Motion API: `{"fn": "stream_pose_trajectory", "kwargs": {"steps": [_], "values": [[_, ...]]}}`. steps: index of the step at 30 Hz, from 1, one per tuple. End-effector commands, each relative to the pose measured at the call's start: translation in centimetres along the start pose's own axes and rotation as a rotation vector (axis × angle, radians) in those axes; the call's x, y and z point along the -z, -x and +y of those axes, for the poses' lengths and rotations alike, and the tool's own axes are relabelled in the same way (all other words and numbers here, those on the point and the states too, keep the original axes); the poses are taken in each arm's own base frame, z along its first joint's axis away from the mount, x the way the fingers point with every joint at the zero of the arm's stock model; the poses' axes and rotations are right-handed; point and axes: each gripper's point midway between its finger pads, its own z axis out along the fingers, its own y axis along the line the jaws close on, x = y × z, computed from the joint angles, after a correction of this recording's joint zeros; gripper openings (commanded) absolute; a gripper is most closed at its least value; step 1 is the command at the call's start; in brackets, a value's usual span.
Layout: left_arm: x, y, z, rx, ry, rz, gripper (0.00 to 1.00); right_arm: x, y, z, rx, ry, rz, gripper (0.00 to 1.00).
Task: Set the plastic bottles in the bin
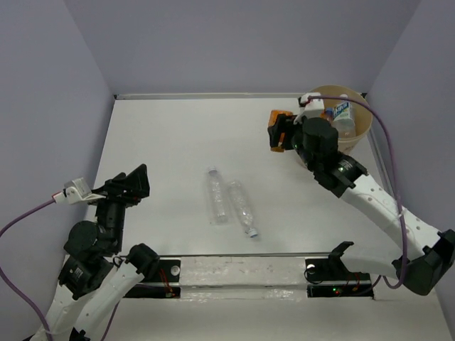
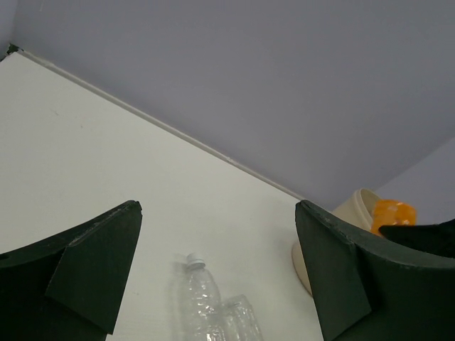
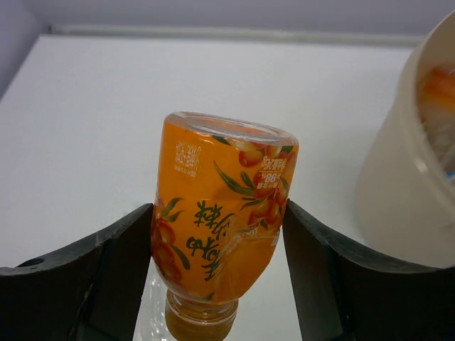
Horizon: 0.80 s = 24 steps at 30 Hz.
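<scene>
My right gripper [image 1: 279, 132] is shut on an orange-labelled bottle [image 3: 222, 220], held above the table just left of the tan bin [image 1: 364, 126]. The bottle's base points up and its neck points down. In the bin lie a blue-labelled bottle [image 1: 342, 112] and other bottles. Two clear bottles [image 1: 216, 194] [image 1: 242, 207] lie side by side mid-table; they also show in the left wrist view [image 2: 199, 295]. My left gripper [image 1: 135, 183] is open and empty, well to the left of them.
Purple-grey walls close in the white table on three sides. The bin stands in the far right corner, its wall showing in the right wrist view [image 3: 405, 185] and the left wrist view [image 2: 355, 207]. The arm bases sit at the near edge.
</scene>
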Motion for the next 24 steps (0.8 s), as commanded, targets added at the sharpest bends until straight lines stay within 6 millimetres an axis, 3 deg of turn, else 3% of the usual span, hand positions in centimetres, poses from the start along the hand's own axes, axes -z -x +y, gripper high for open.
{"fn": "stream_pose_trajectory", "kwargs": {"steps": [1,2,3,5,7,10,13,14,18,19,24], "values": [[0.1,1.1,-0.7,0.017,-0.035,-0.039,0.99,2.9,9.8,-5.9,0.012,-0.272,-0.233,0.48],[0.2,1.1,-0.7,0.019,-0.037,-0.038,0.99,3.0,10.8,-7.0,0.005,-0.306,-0.252,0.48],[0.2,1.2,-0.8,0.021,-0.041,-0.041,0.99,2.7,12.3,-9.7,-0.011,-0.376,-0.273,0.48],[0.3,1.3,-0.8,0.022,-0.046,-0.043,0.99,1.6,13.2,-11.7,-0.014,-0.399,-0.269,0.48],[0.4,1.3,-0.9,0.025,-0.052,-0.044,0.99,0.2,13.6,-14.6,-0.019,-0.465,-0.254,0.48],[0.5,1.5,-0.9,0.027,-0.056,-0.049,0.99,-1.3,13.7,-16.7,-0.019,-0.498,-0.232,0.48],[0.5,1.6,-0.9,0.031,-0.059,-0.053,0.99,-2.8,12.5,-19.2,-0.039,-0.555,-0.191,0.49],[0.6,1.5,-0.9,0.03,-0.059,-0.051,0.99,-3.0,12.3,-19.6,-0.051,-0.555,-0.188,0.51],[0.5,1.5,-1.0,0.029,-0.061,-0.049,0.99,-3.5,11.6,-19.7,-0.096,-0.543,-0.182,0.8],[0.5,1.4,-0.9,0.027,-0.06,-0.048,0.99,-3.3,11.6,-19.6,-0.099,-0.54,-0.182,0.92],[0.5,1.5,-0.9,0.028,-0.059,-0.05,0.99,-1.5,12.8,-17.7,-0.134,-0.441,-0.221,0.98]]}}
